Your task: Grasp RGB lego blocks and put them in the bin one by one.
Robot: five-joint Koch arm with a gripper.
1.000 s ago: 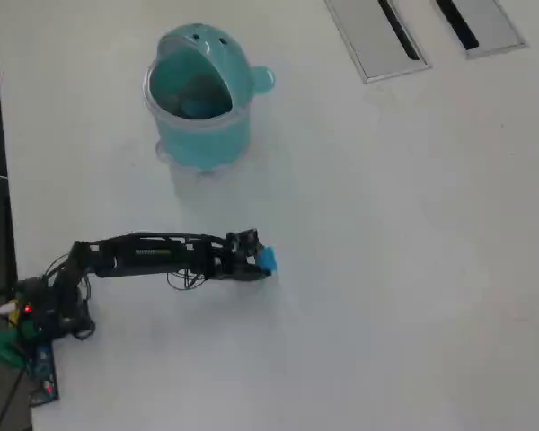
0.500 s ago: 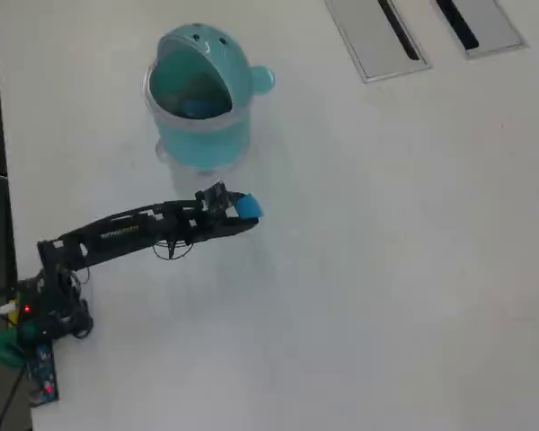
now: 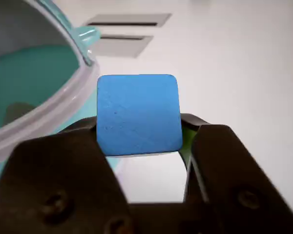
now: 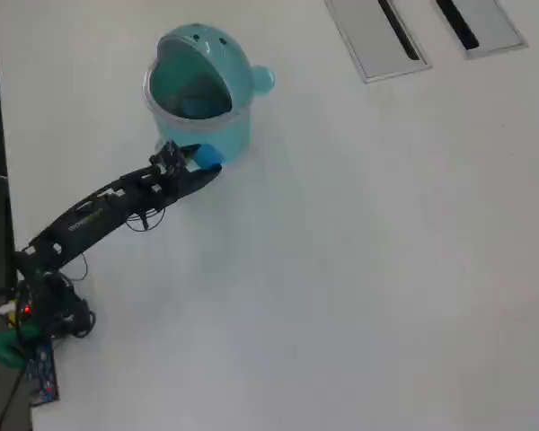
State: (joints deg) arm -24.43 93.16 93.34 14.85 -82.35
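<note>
Across most of the overhead frame spreads the white table, with two grey panels at the top right. Upper left stands the teal bin, its mouth open. From the lower left the black arm reaches up to the bin's front. Its gripper clamps the blue block just beside the bin's rim.

A bright blue block fills the centre of the frame, clamped between the black gripper jaws rising from the bottom edge; the teal bin occupies the upper left; two grey slotted panels lie along the top.
</note>
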